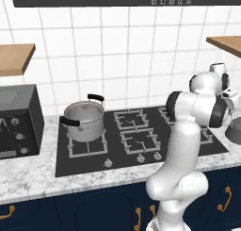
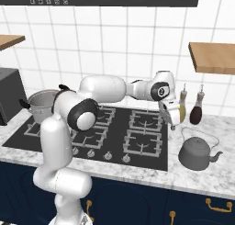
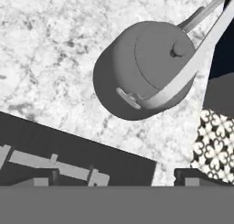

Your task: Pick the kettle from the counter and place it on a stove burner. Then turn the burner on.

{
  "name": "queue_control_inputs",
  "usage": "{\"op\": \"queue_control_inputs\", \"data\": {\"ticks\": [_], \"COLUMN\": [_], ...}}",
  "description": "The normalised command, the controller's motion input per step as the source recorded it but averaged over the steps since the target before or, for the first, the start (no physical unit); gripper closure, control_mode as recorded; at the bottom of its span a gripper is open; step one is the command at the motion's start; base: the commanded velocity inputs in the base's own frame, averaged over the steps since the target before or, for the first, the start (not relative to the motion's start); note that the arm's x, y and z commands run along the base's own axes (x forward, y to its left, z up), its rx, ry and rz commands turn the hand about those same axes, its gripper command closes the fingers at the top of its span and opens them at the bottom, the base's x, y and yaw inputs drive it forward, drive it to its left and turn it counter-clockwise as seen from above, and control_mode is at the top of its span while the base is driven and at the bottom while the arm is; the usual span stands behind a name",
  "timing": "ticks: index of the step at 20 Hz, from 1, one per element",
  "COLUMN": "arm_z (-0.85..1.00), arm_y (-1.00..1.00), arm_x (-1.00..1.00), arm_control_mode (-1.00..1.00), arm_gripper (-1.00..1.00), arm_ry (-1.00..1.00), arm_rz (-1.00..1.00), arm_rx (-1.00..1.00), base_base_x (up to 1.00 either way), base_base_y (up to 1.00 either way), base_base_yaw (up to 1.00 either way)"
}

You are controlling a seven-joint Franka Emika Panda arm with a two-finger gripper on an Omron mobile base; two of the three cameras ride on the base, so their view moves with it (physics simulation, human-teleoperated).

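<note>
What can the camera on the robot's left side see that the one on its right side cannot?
The left base view alone shows the dials of the dark box-shaped oven on the counter.

The right base view alone shows two slim bottles by the wall and the whole squat grey metal kettle.

Both share the black cooktop, the steel pot with black handles and the white-and-grey marbled counter.

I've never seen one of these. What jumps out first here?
The big white arm stretches across the black cooktop, its tool hanging over the cooktop's right edge. Right of it, a small grey kettle sits on the marbled counter. A steel pot occupies the far-left burner.
</note>
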Motion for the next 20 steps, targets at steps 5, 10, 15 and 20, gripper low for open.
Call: {"op": "queue_control_inputs", "data": {"ticks": [5, 10, 15, 20], "arm_z": [-0.33, 0.0, 0.0, 0.0], "arm_y": [-0.66, -0.59, -0.1, 0.03], "arm_x": [0.13, 0.03, -0.23, -0.6], "arm_control_mode": [-1.0, -1.0, -1.0, -1.0], "arm_gripper": [-1.0, -1.0, -1.0, -1.0], "arm_ry": [0.1, 0.0, -0.06, -0.15], "arm_rz": [0.0, 0.0, 0.0, -0.01], "arm_rx": [0.0, 0.0, 0.0, -0.01], "base_base_x": [0.0, 0.0, 0.0, 0.0], "base_base_y": [0.0, 0.0, 0.0, 0.0], "base_base_yaw": [0.0, 0.0, 0.0, 0.0]}}
